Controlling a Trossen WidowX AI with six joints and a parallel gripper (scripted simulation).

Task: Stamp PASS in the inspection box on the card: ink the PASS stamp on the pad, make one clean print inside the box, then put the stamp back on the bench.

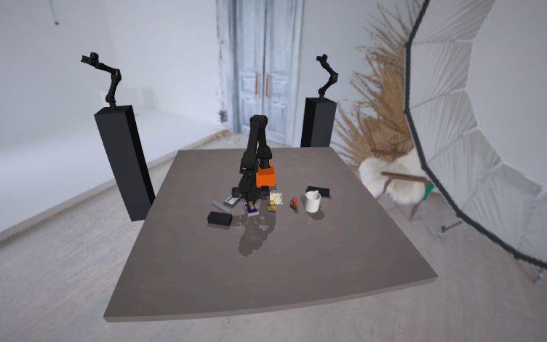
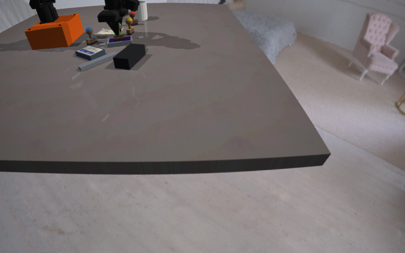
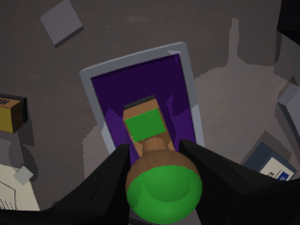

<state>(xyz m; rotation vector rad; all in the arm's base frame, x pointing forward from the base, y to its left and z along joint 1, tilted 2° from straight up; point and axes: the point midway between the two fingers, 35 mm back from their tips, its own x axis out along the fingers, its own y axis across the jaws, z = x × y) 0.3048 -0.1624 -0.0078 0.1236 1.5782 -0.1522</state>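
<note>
My gripper (image 1: 251, 201) (image 2: 117, 32) (image 3: 154, 149) is shut on the green-topped stamp (image 2: 119, 36) (image 3: 145, 126), below its round green knob. The stamp is upright over the purple ink pad (image 1: 253, 211) (image 2: 128, 39) (image 3: 130, 79), with its foot within the grey rim. It is down at or just above the ink; whether it touches cannot be told. The cream card (image 1: 276, 198) (image 2: 104, 31) (image 3: 20, 198) lies on the table beside the pad, with dark line marks. Its inspection box cannot be made out clearly. The stamp's underside is hidden.
A yellow stamp (image 1: 271, 206) (image 2: 129, 29), red stamp (image 1: 294, 203) and blue stamp (image 2: 90, 37) stand near the card. A white mug (image 1: 312, 202) is beyond. A blue-labelled box (image 2: 90, 51), grey bar (image 2: 97, 61) and black block (image 2: 129, 56) lie beside the pad. An orange box (image 1: 266, 179) stands behind.
</note>
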